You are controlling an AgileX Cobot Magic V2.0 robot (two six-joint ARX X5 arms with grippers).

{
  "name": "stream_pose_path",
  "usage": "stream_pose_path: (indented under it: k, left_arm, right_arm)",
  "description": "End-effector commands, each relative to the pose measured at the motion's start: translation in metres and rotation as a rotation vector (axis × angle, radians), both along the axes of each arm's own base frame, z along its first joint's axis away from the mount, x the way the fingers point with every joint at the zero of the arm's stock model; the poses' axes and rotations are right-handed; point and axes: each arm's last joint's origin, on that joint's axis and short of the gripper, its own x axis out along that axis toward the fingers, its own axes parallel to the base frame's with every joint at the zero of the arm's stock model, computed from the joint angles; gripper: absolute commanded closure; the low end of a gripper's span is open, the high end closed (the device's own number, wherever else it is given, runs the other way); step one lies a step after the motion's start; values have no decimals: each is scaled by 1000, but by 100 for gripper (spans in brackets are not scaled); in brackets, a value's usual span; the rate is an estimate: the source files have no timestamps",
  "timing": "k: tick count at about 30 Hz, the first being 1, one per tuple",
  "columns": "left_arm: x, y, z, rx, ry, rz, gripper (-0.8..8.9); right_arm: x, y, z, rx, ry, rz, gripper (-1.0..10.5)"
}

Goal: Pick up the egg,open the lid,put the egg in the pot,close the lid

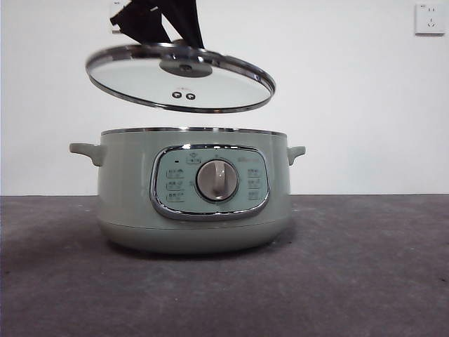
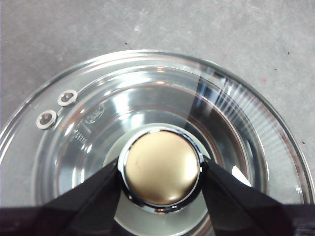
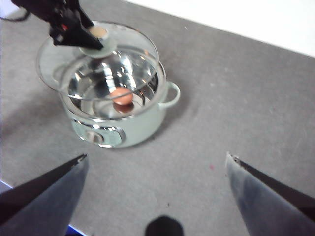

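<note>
The sage-green pot point(image 1: 193, 189) stands on the grey table, its dial point(image 1: 217, 180) facing the front camera. My left gripper point(image 2: 161, 169) is shut on the lid's knob point(image 2: 161, 167) and holds the glass lid point(image 1: 180, 77) tilted in the air a little above the pot's rim. The right wrist view shows the lid point(image 3: 98, 54) over the pot point(image 3: 123, 123) and the egg point(image 3: 121, 96) lying inside the pot on its steel bottom. My right gripper point(image 3: 156, 169) is open and empty, high above the table, away from the pot.
A white wall with a socket point(image 1: 429, 19) stands behind the table. Bare grey table point(image 1: 365, 267) lies around the pot on all sides.
</note>
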Motion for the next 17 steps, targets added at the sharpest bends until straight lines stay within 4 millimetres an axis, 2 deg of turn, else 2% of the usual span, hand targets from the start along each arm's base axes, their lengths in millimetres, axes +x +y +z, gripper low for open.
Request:
stream_pose_path:
  k: [1, 7, 17]
  left_arm:
    - [6, -5, -3, -13, -11, -6, 821]
    - [16, -14, -20, 6, 24, -12, 821]
    - [27, -26, -45, 36, 87, -20, 822]
  right_arm:
    - [-5, -3, -8, -7, 32, -24, 476]
    - [-9, -7, -15, -11, 33, -40, 476]
    - [-9, -7, -15, -12, 33, -40, 476]
